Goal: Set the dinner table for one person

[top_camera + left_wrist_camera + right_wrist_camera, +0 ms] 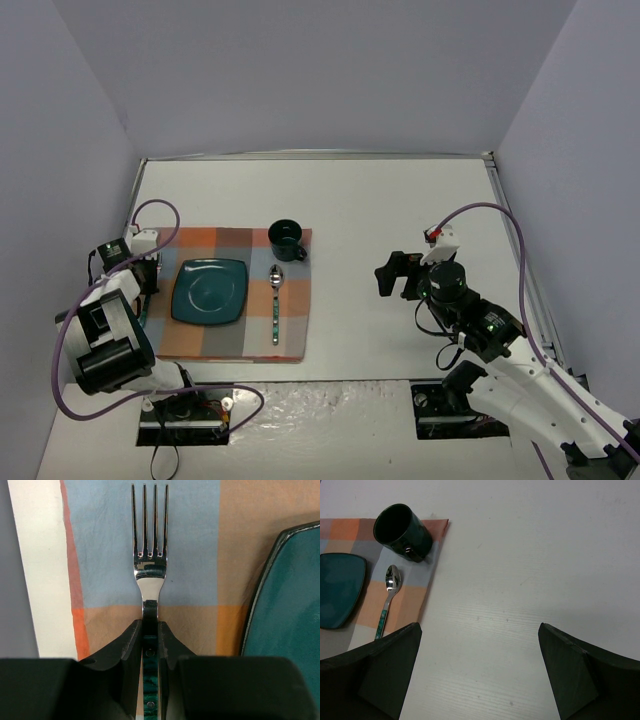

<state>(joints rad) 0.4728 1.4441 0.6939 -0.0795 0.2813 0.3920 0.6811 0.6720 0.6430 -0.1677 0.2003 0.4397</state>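
The white dinner table [400, 200] carries an orange, grey and blue checked placemat [230, 340]. On the placemat are a teal square plate [209, 290], a dark green cup [286, 240] and a spoon [275, 300] right of the plate. My left gripper [150, 630] is shut on the green handle of a silver fork [149, 555], tines pointing away, over the placemat's left strip beside the plate [290, 605]. In the top view the left gripper [145, 280] sits at the placemat's left edge and the fork is hidden. My right gripper [398, 272] is open and empty over bare table.
In the right wrist view the cup [402, 531], spoon [390, 592] and plate [340, 587] lie to the left of the open right gripper [479, 627]. Grey walls enclose the table on three sides. Cables loop from both arms.
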